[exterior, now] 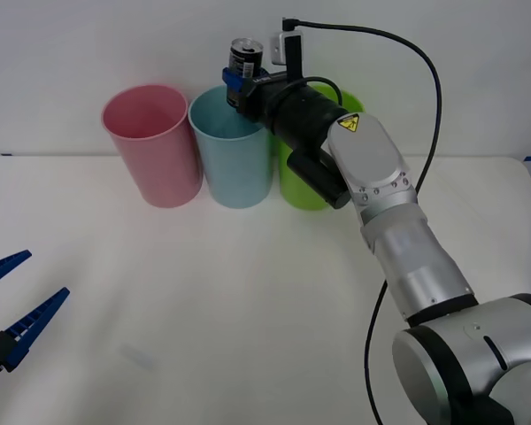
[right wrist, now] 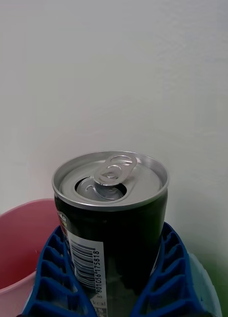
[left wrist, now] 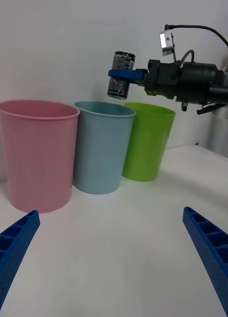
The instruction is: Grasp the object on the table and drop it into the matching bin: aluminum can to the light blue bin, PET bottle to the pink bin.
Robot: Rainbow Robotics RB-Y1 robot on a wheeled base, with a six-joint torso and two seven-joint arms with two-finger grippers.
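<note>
A small dark aluminum can [exterior: 245,58] with a shiny pull-tab top [right wrist: 111,178] is held upright in the air by my right gripper [exterior: 238,81], whose blue fingers [right wrist: 54,267] are shut on its lower body. In the left wrist view the can [left wrist: 121,74] hangs just above the rim of the light blue bin [left wrist: 102,146], toward its lime green side. The light blue bin [exterior: 233,150] stands between the pink bin [exterior: 153,144] and a lime green one. My left gripper [exterior: 13,301] rests open, well above the white table [exterior: 248,301] at the near left.
A lime green bin [exterior: 305,186] stands to the right of the light blue one, partly behind my right arm. All three bins line up along the table's far edge against a white wall. A black cable loops above the right wrist.
</note>
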